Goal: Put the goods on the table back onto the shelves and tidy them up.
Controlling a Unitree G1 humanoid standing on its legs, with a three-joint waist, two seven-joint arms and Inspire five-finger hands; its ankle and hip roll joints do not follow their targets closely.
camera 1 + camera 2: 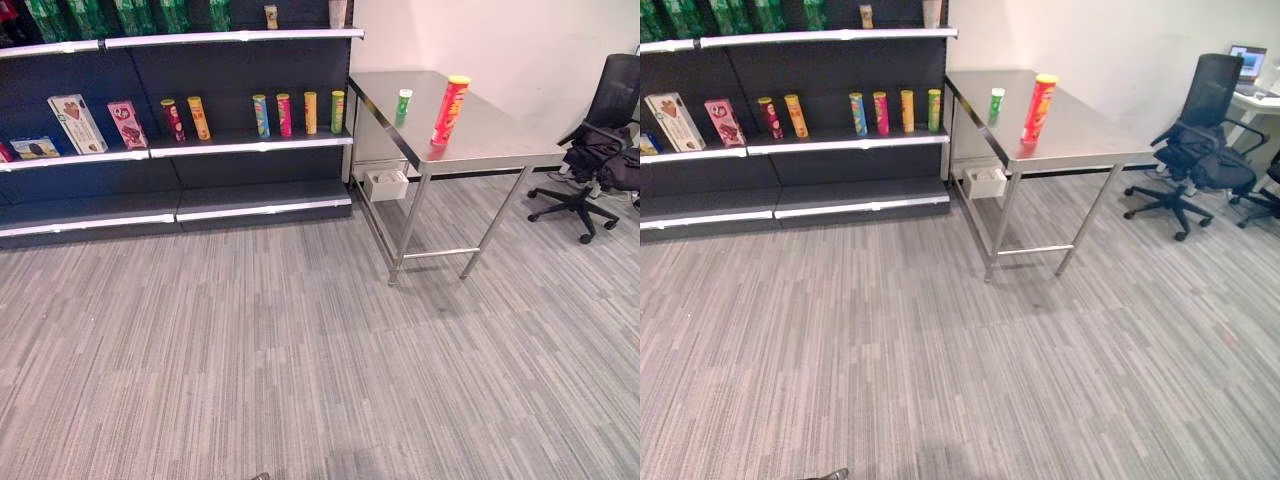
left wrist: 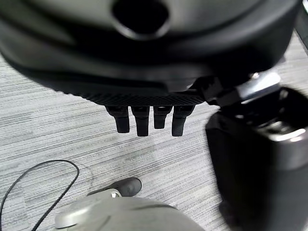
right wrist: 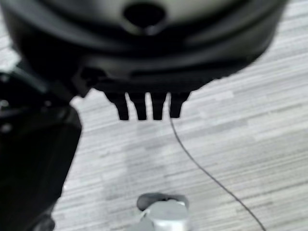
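The left hand (image 2: 144,115) is hanging above the grey striped floor (image 1: 300,340), its fingers (image 2: 137,122) pointing straight down and holding nothing. The right hand (image 3: 144,103) is hanging likewise over the floor, fingers (image 3: 142,108) relaxed and empty. Well ahead of both, a steel desk (image 1: 500,135) is standing against the white wall, carrying two goods: a tall red can (image 1: 450,110) upright near the middle, and a small green-and-white can (image 1: 403,105) upright just to its left, the two apart. Left of the desk, touching its end, a dark shelf unit (image 1: 250,145) is displaying a row of coloured cans (image 1: 297,113) on the middle shelf, with boxes (image 1: 77,123) farther left. A black office chair (image 1: 600,140) is sitting right of the desk.
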